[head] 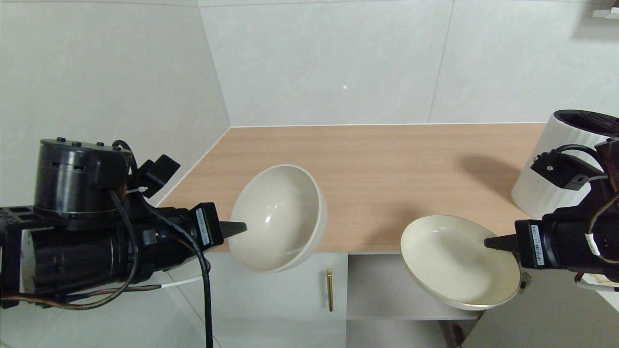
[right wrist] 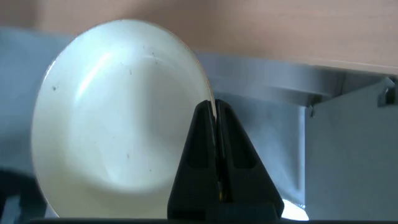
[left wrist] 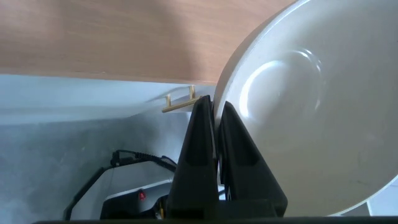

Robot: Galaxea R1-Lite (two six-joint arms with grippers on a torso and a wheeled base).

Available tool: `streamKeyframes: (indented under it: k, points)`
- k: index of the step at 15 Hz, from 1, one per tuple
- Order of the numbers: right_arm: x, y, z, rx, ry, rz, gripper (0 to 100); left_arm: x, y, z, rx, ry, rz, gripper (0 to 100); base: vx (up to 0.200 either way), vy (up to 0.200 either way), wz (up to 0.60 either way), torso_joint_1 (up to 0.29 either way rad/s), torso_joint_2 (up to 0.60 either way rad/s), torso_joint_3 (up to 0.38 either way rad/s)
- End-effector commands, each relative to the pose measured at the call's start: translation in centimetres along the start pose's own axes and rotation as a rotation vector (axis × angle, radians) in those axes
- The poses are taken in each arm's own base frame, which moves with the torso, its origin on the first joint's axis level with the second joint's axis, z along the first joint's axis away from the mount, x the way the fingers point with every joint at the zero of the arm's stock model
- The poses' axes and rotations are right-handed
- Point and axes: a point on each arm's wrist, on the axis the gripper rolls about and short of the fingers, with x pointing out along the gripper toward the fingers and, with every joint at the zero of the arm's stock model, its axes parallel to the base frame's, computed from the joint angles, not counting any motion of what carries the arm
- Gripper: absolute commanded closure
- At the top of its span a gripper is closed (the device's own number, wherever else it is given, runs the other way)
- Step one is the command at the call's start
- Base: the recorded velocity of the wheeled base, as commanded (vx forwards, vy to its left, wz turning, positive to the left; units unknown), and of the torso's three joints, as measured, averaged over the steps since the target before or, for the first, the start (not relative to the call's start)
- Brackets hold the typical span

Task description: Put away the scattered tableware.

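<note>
1. The left gripper (head: pixel 239 227) is closed tight on the rim of the bowl (head: pixel 278 217), which is held tilted over the counter's (head: pixel 377 159) front edge.
2. The right gripper (head: pixel 491 241) pinches the plate's (head: pixel 454 261) rim, and the plate hangs past that edge, before the open cupboard bay (head: pixel 382 285).
3. Bowl and plate are well apart. A white canister (head: pixel 541 183) stands near the right arm.

Matte black throughout. On left arm (head: pixel 82 241): cylindrical joint housing, small screws on top, looped black cables, white tie. On right arm (head: pixel 575 241): similar cabling. Both left gripper (head: pixel 240 227) and right gripper (head: pixel 489 241): tapered wedge jaws, white barcode labels.
</note>
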Motion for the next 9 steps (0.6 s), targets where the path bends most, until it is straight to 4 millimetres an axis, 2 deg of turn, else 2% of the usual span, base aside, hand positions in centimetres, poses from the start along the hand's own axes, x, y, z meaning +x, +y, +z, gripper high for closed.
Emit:
streamKeyframes:
  k: [1,4,7,9]
  points:
    - [-1.54,0.16,-0.26,-0.023,-0.033,0.028,100,-0.53,-0.13,-0.07,0.003,-0.009,-0.01,100,0.0,0.0,0.0,0.0,0.0,0.0]
    - [-1.34,0.07,-0.61,-0.067,-0.024,0.025,100,-0.29,-0.17,-0.2,0.008,0.0,-0.01,100,0.0,0.0,0.0,0.0,0.0,0.0]
    - [-1.02,0.05,-0.62,-0.067,-0.014,0.021,100,-0.14,-0.19,-0.33,0.011,0.008,-0.009,100,-0.2,0.0,0.0,0.007,0.0,0.001]
    - [-0.75,0.06,-0.62,-0.067,-0.007,0.017,100,0.14,-0.2,-0.44,0.012,0.016,-0.007,100,0.0,0.0,0.0,0.0,0.0,0.0]
